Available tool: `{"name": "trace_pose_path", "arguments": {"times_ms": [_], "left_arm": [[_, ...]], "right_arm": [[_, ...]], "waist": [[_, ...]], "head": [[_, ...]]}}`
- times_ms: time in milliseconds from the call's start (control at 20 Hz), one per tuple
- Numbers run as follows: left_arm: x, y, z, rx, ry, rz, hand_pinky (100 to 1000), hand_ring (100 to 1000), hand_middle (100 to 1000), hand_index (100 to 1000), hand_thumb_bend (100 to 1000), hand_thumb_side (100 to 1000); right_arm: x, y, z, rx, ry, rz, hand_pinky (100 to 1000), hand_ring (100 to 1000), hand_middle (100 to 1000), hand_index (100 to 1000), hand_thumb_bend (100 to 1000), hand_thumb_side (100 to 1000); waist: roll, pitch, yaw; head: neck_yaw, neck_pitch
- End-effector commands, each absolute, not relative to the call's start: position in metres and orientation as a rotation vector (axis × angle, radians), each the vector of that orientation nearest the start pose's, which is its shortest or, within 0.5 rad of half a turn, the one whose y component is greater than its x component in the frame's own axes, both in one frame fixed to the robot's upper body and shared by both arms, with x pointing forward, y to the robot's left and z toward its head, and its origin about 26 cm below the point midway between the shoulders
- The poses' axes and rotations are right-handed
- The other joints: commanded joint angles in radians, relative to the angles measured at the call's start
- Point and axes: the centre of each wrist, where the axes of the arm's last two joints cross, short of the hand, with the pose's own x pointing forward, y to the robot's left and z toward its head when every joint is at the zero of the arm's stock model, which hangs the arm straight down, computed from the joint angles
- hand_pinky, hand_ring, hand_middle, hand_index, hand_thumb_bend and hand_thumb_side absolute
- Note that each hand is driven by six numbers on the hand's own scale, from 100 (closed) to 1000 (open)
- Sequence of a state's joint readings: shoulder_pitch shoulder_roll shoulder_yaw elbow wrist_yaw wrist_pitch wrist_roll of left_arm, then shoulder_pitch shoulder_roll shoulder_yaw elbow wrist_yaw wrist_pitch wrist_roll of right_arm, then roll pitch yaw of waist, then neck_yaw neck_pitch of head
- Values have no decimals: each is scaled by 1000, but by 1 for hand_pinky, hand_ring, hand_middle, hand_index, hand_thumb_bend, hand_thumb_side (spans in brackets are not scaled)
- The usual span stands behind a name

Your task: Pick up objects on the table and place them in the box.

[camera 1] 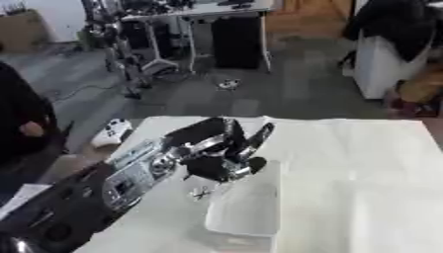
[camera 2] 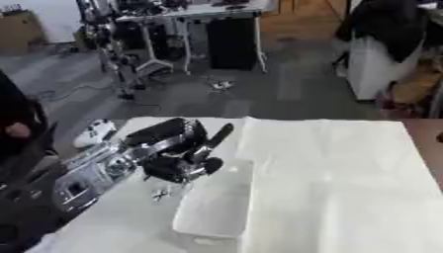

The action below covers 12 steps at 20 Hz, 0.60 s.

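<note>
The left robot hand (camera 1: 223, 155), black with silver joints, is reaching in from the left side and hovering over the near-left edge of a shallow white rectangular plastic box (camera 1: 251, 205) that is sitting on the white-covered desk (camera 1: 363, 168). Some fingers (camera 1: 259, 134) are pointing straight up and away while others are curling under the palm. How much of the held object is sitting inside that curl cannot be told, because the palm is hiding it.

Just below the left robot hand, a small dark object with thin prongs (camera 1: 200, 194) is hanging from the fingers, above the desk. What shows of the box interior looks bare, though the hand is covering its far end.

The right robot hand is not showing in either view.

The step in hand appears to be a drop of this small object at the box. If the object is the target, the next move calls for shifting it slightly right over the box wall before letting go.
</note>
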State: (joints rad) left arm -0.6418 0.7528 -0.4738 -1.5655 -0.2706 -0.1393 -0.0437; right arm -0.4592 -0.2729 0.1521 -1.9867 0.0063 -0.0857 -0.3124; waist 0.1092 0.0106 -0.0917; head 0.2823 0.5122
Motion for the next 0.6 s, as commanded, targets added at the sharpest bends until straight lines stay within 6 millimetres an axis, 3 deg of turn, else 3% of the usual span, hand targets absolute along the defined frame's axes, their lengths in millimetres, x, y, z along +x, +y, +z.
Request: {"name": "trace_pose_path", "arguments": {"times_ms": [50, 500, 600], "left_arm": [[384, 260, 198, 560, -1988, -1329, 100, 100, 100, 263, 210, 958], [413, 254, 179, 497, -2008, -1284, 100, 100, 100, 290, 217, 976], [417, 256, 175, 500, -1986, -1303, 100, 100, 100, 351, 196, 994]], "right_arm": [[307, -196, 236, -43, -2553, 118, 377, 388, 480, 912, 420, 1000], [307, -194, 236, -30, -2556, 116, 376, 388, 480, 912, 420, 1000], [307, -193, 237, -28, -2556, 116, 376, 388, 480, 913, 420, 1000]], "waist": [[-6, -8, -3], [-8, -6, -10], [-8, -6, -12]], "head": [[-3, -7], [-10, -7], [-11, -7]]}}
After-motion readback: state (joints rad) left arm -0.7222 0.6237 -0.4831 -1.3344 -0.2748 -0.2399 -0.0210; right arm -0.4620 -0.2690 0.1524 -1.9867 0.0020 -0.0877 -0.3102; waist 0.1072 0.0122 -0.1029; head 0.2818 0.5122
